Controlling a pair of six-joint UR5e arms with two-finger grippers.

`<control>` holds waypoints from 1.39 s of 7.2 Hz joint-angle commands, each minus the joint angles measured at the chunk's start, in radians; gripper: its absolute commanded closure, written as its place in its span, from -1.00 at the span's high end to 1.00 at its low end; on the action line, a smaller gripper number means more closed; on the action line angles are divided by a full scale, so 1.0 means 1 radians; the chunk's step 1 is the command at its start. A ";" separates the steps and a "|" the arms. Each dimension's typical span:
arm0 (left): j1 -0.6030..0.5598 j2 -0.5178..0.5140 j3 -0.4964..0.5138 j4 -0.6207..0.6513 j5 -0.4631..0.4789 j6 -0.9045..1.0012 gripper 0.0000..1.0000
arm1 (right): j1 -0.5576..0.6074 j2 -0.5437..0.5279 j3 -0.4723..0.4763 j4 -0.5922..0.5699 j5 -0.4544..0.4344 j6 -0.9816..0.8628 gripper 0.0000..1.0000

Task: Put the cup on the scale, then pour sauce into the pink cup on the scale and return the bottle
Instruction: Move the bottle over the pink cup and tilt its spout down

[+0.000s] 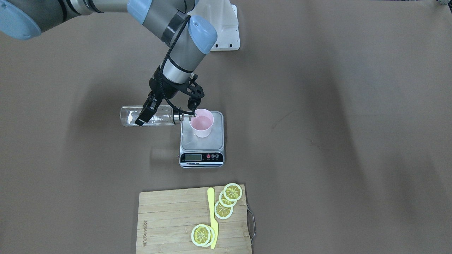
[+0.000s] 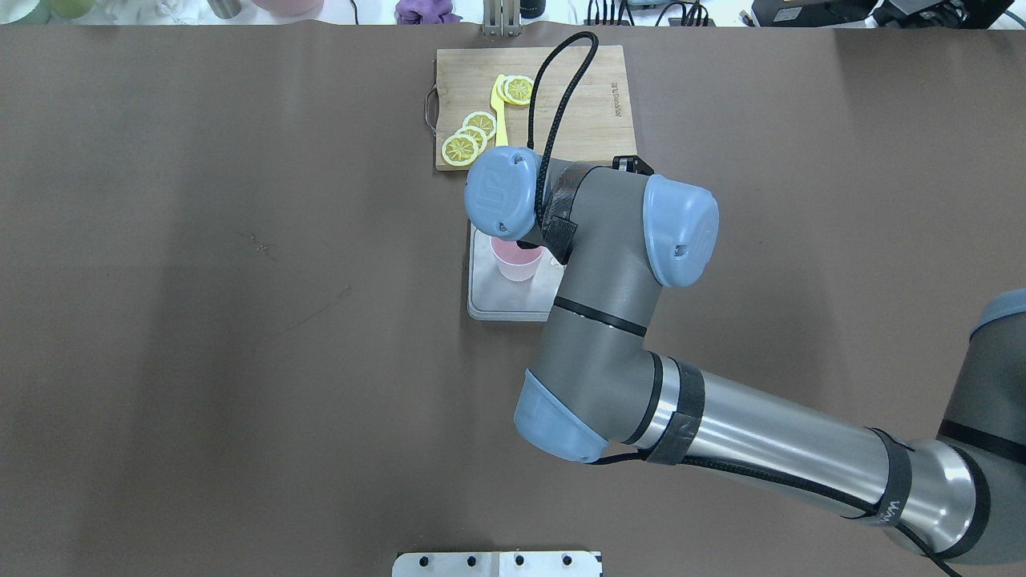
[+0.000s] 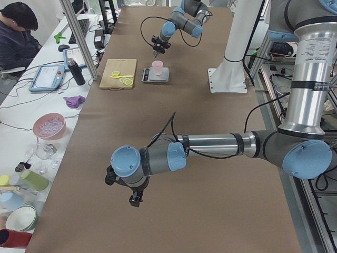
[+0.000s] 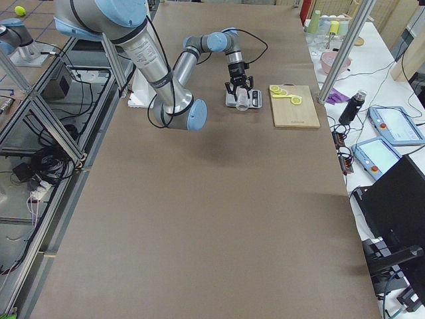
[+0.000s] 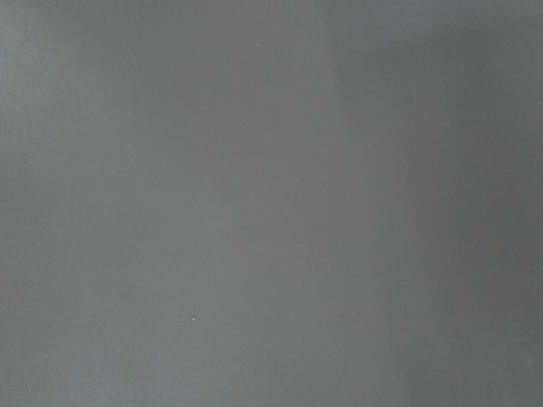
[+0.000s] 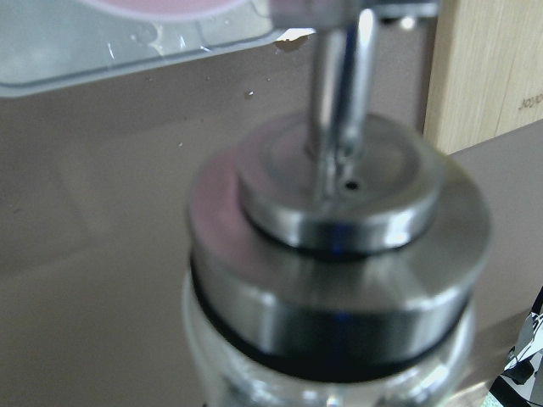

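Pink cup stands on the scale; right end effector grips the glass pourer bottle tipped level beside the scale, spout at the cup's rim, so pouring seems underway, return pending; left end effector's opening cannot be told.

Small tapered plastic cup: pale pink throughout. Rectangular digital kitchen scale: silver steel platform, black front strip, grey-green display, one red button beside two dark ones. Cylindrical glass bottle: clear and colourless, with shiny silver metal cap. Two-finger right gripper: black. Rectangular wooden cutting board: pale tan, striped by planks. Round lemon slices: yellow, pale-rimmed, spoke-patterned. Slim plastic knife: light yellow. Flat table surface: plain matte brown.
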 commanded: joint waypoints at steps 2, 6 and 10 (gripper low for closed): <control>0.000 0.003 -0.001 0.002 -0.002 0.002 0.96 | -0.002 0.023 -0.002 -0.062 -0.032 -0.015 -1.00; 0.000 0.006 -0.001 0.000 -0.003 0.002 0.96 | -0.002 0.026 -0.004 -0.105 -0.072 -0.045 -1.00; 0.000 0.006 -0.004 0.000 -0.002 0.002 0.96 | -0.003 0.107 -0.077 -0.192 -0.081 -0.054 -1.00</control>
